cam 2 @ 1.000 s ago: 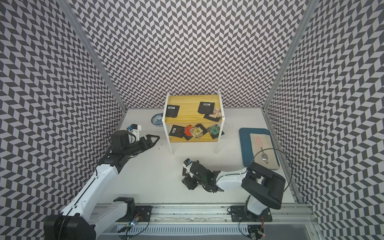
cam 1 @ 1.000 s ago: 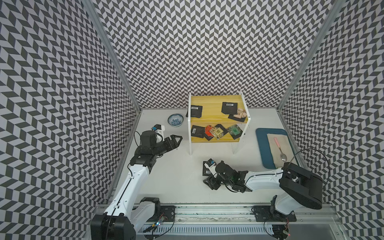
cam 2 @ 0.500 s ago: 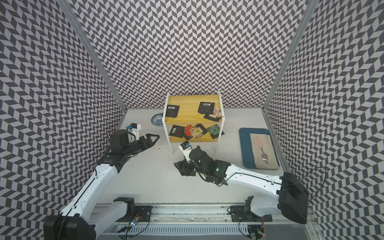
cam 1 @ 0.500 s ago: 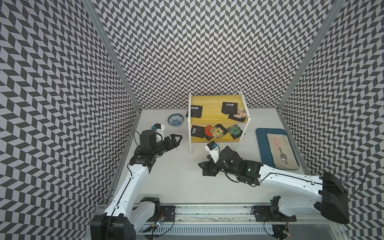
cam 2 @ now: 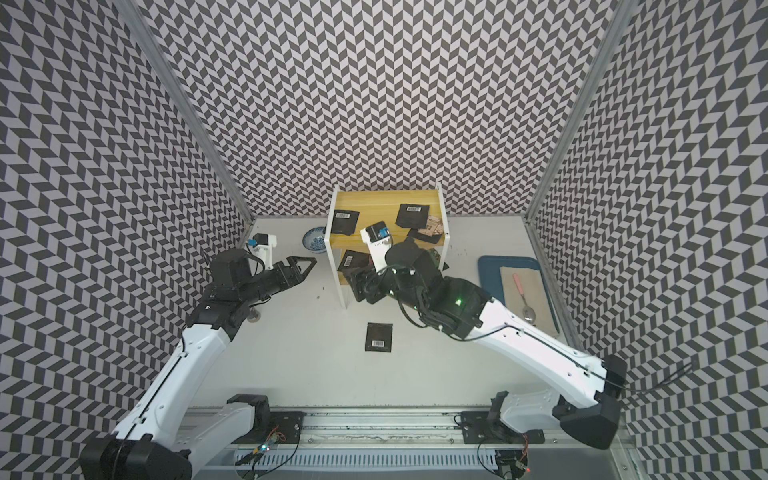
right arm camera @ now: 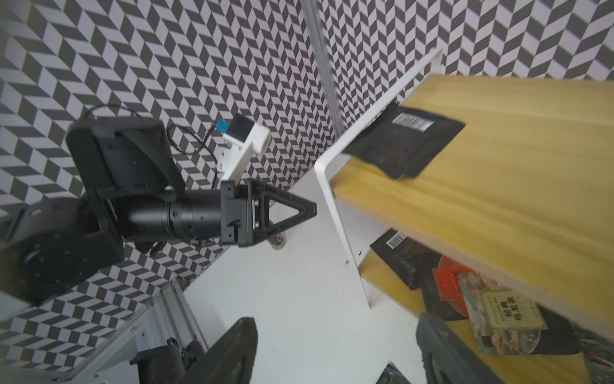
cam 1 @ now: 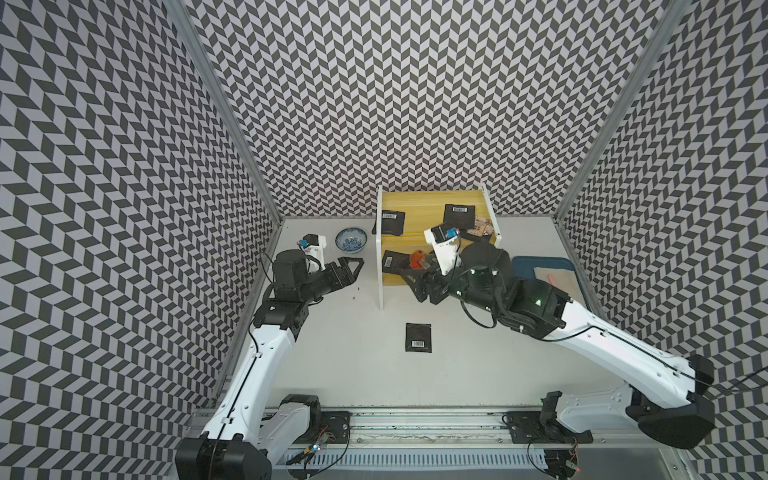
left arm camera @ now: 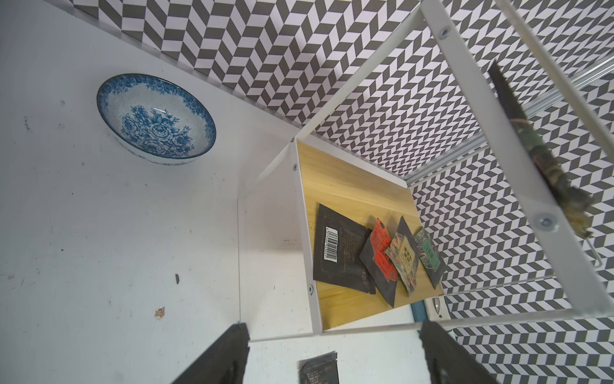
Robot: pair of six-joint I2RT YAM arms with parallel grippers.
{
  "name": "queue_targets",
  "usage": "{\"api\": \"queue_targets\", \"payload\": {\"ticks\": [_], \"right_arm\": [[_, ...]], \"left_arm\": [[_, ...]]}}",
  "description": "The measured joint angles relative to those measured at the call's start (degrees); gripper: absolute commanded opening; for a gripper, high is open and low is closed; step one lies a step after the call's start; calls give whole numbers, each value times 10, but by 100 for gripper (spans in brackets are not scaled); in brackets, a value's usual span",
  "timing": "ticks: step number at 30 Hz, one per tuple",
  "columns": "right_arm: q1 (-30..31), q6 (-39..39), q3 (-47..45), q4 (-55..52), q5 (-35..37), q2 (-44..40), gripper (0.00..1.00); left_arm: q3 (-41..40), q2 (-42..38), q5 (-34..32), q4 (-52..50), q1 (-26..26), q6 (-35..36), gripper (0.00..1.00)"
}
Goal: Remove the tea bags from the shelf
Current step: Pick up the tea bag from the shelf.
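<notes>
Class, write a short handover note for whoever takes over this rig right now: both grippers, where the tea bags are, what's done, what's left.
Left gripper: open, empty, hovering beside the shelf, near the bowl.
Right gripper: open, empty, raised in front of the shelf, at upper-board height.
Done: one tea bag lies flat on the table in front of the shelf.
Left to do: upper-board bags, at least three; lower-board bags, at least four, overlapping.
</notes>
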Motion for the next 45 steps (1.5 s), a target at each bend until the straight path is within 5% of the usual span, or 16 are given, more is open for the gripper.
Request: {"api": "queue_targets", "payload": {"ticks": [9, 17, 23, 33, 45], "right_arm": [[-91, -36, 179, -41, -53, 117, 78], [-118, -47, 259, -83, -69, 203, 48], [-124, -59, 293, -103, -47, 233, 35], [-125, -73, 322, -121, 5, 282, 36], [-108, -90, 348, -128, 33, 317, 37]], "left_arm": [[4, 0, 2, -9, -3, 5, 79], [85, 28, 31, 5, 12, -10, 74], [122, 66, 85, 73, 34, -63, 73], [159, 121, 155, 128, 30, -116, 71], [171, 152, 167, 117, 12, -111, 66]]}}
